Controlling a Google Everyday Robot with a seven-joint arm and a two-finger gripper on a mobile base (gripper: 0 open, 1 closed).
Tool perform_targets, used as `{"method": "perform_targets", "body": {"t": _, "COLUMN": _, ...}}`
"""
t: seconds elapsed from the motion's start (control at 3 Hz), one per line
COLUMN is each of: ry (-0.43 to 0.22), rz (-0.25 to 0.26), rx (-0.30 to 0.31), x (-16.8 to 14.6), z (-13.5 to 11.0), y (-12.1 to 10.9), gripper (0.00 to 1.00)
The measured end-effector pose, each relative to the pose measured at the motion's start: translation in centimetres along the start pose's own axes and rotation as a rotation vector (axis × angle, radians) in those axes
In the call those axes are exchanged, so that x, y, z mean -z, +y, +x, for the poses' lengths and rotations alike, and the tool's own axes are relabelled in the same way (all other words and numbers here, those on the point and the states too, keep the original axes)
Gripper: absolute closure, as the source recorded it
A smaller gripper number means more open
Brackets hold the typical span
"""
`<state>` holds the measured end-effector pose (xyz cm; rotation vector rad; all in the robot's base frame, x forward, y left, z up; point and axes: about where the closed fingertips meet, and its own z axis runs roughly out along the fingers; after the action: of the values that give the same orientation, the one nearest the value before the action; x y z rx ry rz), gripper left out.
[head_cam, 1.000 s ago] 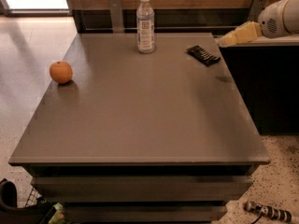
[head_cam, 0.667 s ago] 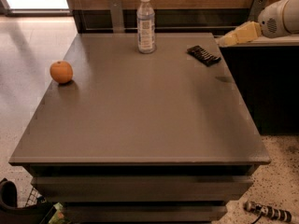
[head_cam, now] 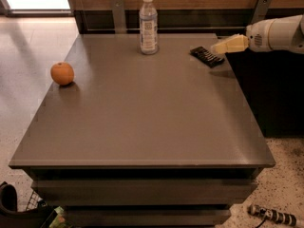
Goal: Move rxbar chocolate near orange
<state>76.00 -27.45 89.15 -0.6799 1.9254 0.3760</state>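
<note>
The rxbar chocolate (head_cam: pixel 207 56), a flat black wrapped bar, lies near the table's far right edge. The orange (head_cam: pixel 62 73) sits at the table's left edge, far from the bar. My gripper (head_cam: pixel 219 47) reaches in from the right on a white arm, its cream fingers pointing left, just above and to the right of the bar. It holds nothing that I can see.
A clear plastic bottle (head_cam: pixel 148 24) with a white cap stands upright at the back middle of the grey table (head_cam: pixel 142 122). A wooden wall with metal brackets runs behind. Dark cabinet stands to the right. Clutter lies on the floor below.
My gripper has shifted slightly left, toward the bar. The bar, the orange and the bottle have not moved.
</note>
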Motion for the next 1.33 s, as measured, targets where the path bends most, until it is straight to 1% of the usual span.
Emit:
{"method": "perform_targets", "body": {"t": 0.33, "ry": -0.030, "rz": -0.033, "rx": -0.030, "x": -1.9, "z": 1.1, "y": -0.2, "gripper": 0.00}}
{"method": "perform_targets", "body": {"t": 0.67, "ry": -0.027, "rz": -0.057, "rx": -0.040, "x": -3.6, "z": 2.3, "y": -0.1, "gripper": 0.00}}
{"method": "perform_targets", "body": {"t": 1.0, "ry": -0.013, "rz": -0.085, "rx": -0.034, "x": -5.5, "z": 4.0, "y": 0.4, "gripper": 0.00}}
{"method": "perform_targets", "body": {"t": 1.33, "ry": -0.008, "rz": -0.113, "rx": -0.029, "x": -7.0, "z": 5.1, "y": 1.0, "gripper": 0.00}}
